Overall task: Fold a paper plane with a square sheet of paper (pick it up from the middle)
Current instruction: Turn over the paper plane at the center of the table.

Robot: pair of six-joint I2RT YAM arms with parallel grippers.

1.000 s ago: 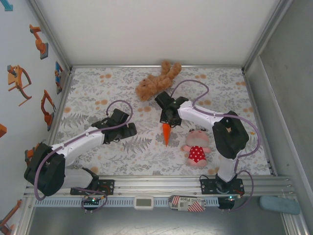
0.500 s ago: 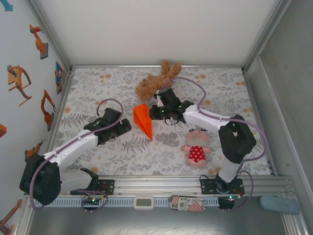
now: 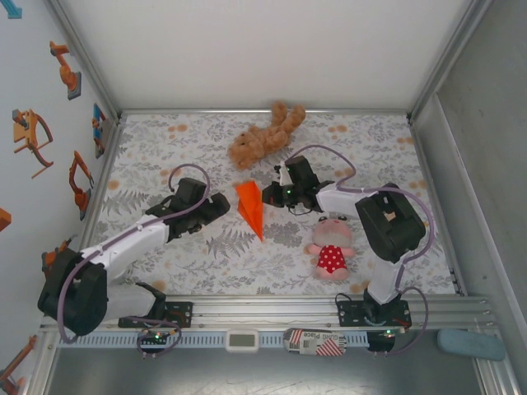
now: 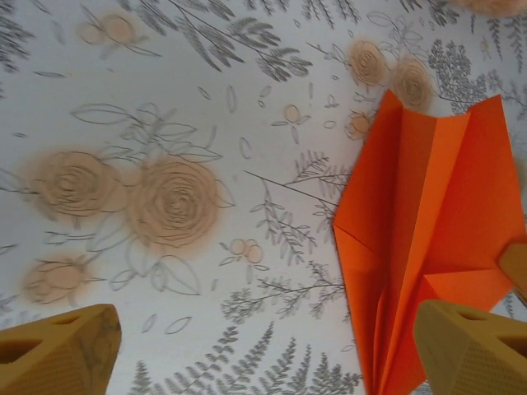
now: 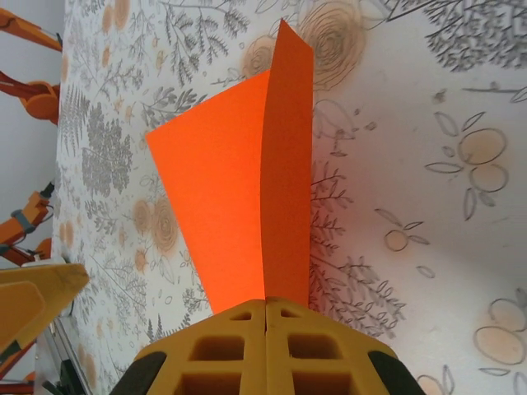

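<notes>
My right end effector (image 5: 265, 309) clamps the paper plane (image 5: 247, 189); my left end effector (image 4: 268, 329) stands open beside it. I'd close on one wing, gently.

— Where does the top view look from?
— High behind the table's (image 3: 362, 140) near edge, facing down and forward to its far edge.
— The wrist views?
— Very near the cloth: one looks past the left fingertips (image 4: 58, 354), one past the right fingertips (image 5: 222, 350). All three share the paper plane (image 3: 250, 210) mid-table.
</notes>
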